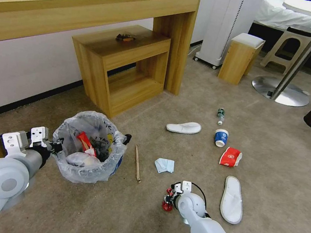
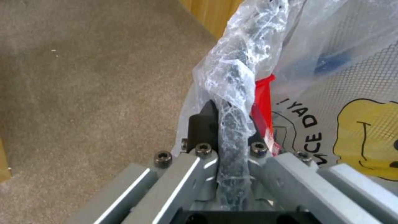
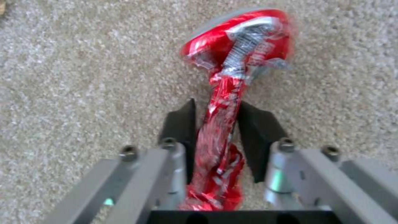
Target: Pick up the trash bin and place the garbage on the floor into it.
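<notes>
Crushed can [image 3: 232, 93] lengthwise between right gripper [image 3: 215, 121] fingers, top outward.

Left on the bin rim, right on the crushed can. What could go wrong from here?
1. The left gripper pinches the trash bin rim through loose plastic bag; the bag may slip and tilt the bin.
2. The right gripper holds the crushed can by its thin flattened middle; it could twist out during the carry.
3. The stick and tissue lie between can and bin, so a low sweep might scatter them.
</notes>
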Available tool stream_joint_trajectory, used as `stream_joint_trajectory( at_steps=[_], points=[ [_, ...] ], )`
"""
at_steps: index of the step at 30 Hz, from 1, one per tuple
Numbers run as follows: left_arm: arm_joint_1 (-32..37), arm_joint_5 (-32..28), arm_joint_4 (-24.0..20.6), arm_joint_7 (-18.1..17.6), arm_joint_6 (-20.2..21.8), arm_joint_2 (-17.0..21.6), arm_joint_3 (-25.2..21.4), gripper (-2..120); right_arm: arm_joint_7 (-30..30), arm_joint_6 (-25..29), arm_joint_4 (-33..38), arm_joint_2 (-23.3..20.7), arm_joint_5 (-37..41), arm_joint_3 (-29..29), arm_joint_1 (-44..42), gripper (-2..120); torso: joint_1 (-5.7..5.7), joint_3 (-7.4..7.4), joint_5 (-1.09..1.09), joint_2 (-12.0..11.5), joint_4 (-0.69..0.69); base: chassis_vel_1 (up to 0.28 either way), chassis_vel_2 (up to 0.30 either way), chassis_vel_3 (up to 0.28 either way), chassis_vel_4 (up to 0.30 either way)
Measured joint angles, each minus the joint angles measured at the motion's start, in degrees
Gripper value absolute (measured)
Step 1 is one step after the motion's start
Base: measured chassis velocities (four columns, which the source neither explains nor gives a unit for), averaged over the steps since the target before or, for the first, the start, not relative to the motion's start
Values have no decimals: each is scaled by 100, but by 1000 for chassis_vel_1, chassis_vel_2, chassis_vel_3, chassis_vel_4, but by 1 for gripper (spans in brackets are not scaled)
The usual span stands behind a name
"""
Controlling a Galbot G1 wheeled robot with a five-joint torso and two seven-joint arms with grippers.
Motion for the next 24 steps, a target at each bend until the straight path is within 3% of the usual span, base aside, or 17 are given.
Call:
stream_joint_trajectory(
  at_steps=[5, 19, 24],
  points=[
    [34, 1, -12, -10, 0, 36, -42, 0, -57, 8, 54, -44, -34, 8, -20, 10, 0, 0, 0, 0, 0, 0, 0, 0, 0],
    [16, 23, 2, -15, 0, 11, 1, 0, -242, 125, 100, -142, -232, 44, -56, 10, 0, 0, 0, 0, 0, 0, 0, 0, 0],
    [15, 23, 11, -10, 0, 22, 35, 0, -460, 491, 393, -219, -375, 152, -119, 10, 0, 0, 0, 0, 0, 0, 0, 0, 0]
  ],
)
